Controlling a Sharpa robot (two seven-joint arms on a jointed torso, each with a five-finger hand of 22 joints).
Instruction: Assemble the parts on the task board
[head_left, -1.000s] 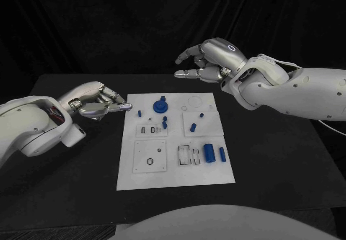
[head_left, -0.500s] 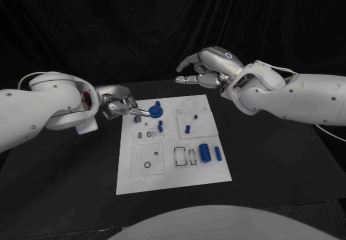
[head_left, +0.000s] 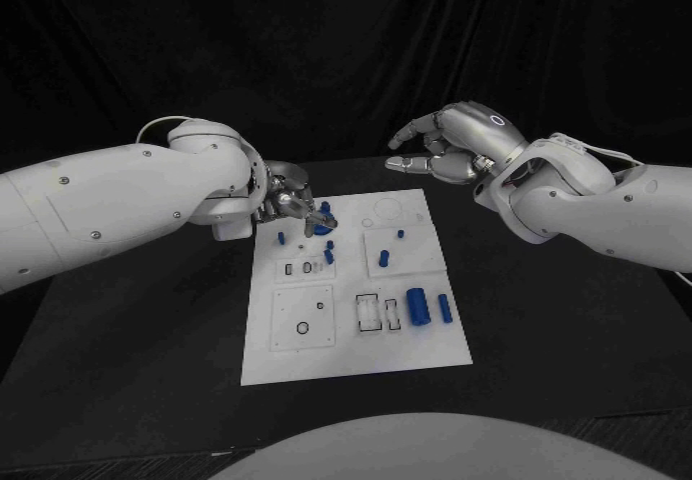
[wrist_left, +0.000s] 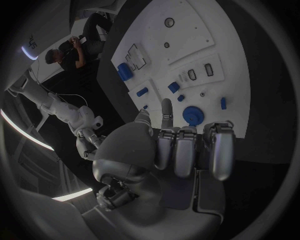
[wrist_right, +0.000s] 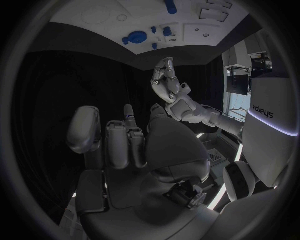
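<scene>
— Black table (head_left: 159, 340), black curtain behind it; what lies on it?

— A white task board (head_left: 353, 345) sits in the middle, long side running away from the robot. On it are recessed panels, and blue parts: a round disc with a knob (head_left: 322, 222) at the far left corner, a thick cylinder (head_left: 417, 306) and a slimmer peg (head_left: 444, 309) near the right edge, and small pegs (head_left: 385, 257) around the centre.

— And the left hand (head_left: 293, 207)?

— It hangs over the board's far left corner, just beside the disc. One finger (wrist_left: 166, 111) and the thumb reach toward the disc, the rest are curled in. I cannot tell whether it touches or grips anything.

— The right hand (head_left: 454, 148)?

— Raised beyond the board's far right corner, well apart from the parts, fingers loosely bent and spread, holding nothing.
</scene>
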